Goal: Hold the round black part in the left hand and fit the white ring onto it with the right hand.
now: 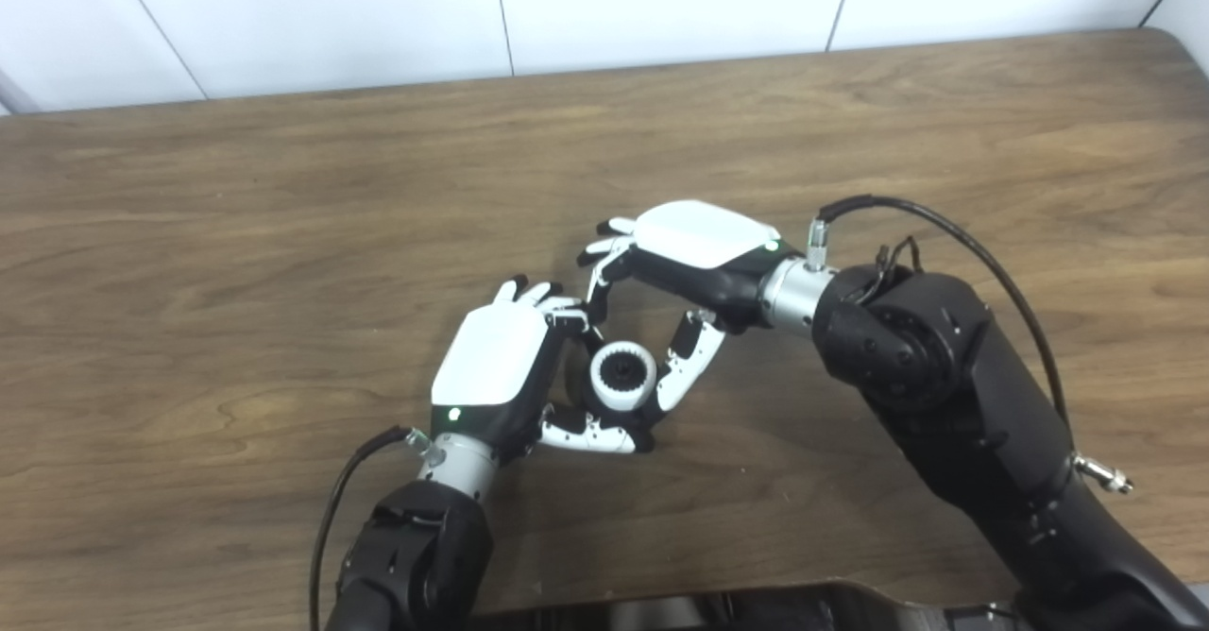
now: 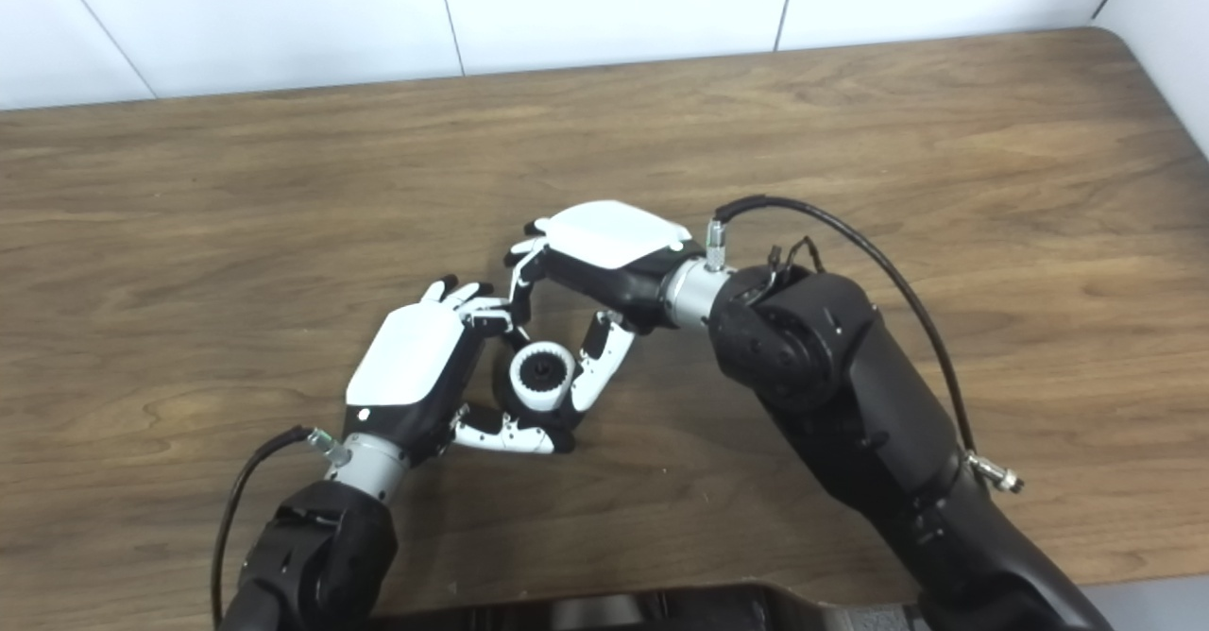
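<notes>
Near desk point(image 1: 283, 196) centre, between both hands: white ring point(image 1: 623, 378) around round black part point(image 1: 621, 373), seemingly seated. Left hand point(image 1: 491, 366) curled at nine o'clock, thumb under at six, fingers cupping it. Right hand point(image 1: 694, 253) pinching from three. Probably light, rigid, smooth plastic; best gripped by the rim. No legible writing.

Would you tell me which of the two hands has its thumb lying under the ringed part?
The left hand: its thumb runs beneath the white ring, while the right hand reaches in from above and the right.
</notes>
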Robot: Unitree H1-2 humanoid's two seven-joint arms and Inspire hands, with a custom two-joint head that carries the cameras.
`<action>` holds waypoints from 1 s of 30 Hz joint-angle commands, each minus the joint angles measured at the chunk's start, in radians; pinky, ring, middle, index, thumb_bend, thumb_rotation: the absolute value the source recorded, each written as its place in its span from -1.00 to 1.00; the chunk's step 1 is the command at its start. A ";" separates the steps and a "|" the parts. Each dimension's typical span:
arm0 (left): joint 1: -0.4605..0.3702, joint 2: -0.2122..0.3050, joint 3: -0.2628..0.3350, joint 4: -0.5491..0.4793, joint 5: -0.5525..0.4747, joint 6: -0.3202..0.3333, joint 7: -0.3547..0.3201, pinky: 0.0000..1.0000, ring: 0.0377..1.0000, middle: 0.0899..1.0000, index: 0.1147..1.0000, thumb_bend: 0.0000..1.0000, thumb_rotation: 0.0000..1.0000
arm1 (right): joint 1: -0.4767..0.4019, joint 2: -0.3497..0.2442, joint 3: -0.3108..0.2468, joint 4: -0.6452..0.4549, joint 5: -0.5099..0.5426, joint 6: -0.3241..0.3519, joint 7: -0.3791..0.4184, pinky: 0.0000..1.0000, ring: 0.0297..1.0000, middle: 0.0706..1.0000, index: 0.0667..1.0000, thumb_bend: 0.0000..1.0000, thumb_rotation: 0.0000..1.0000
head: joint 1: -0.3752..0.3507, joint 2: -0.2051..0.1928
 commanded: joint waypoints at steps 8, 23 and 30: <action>-0.011 0.002 -0.007 0.021 0.004 -0.002 -0.019 1.00 0.81 0.54 -0.18 0.05 -0.89 | -0.031 -0.082 -0.103 -0.067 0.037 0.022 0.004 0.84 0.98 0.80 0.24 0.91 -0.54 | -0.002 -0.004; -0.014 0.009 0.008 0.031 -0.005 0.002 -0.012 1.00 0.81 0.53 -0.18 0.05 -0.89 | -0.051 -0.189 -0.192 -0.056 0.075 0.058 -0.012 0.87 0.98 0.81 0.24 0.86 -0.44 | -0.007 -0.010; -0.015 0.012 0.015 0.032 -0.004 0.003 -0.008 1.00 0.80 0.51 -0.16 0.05 -0.87 | -0.040 -0.206 -0.203 -0.040 0.082 0.056 -0.044 0.86 0.98 0.80 0.25 0.88 -0.49 | -0.002 -0.010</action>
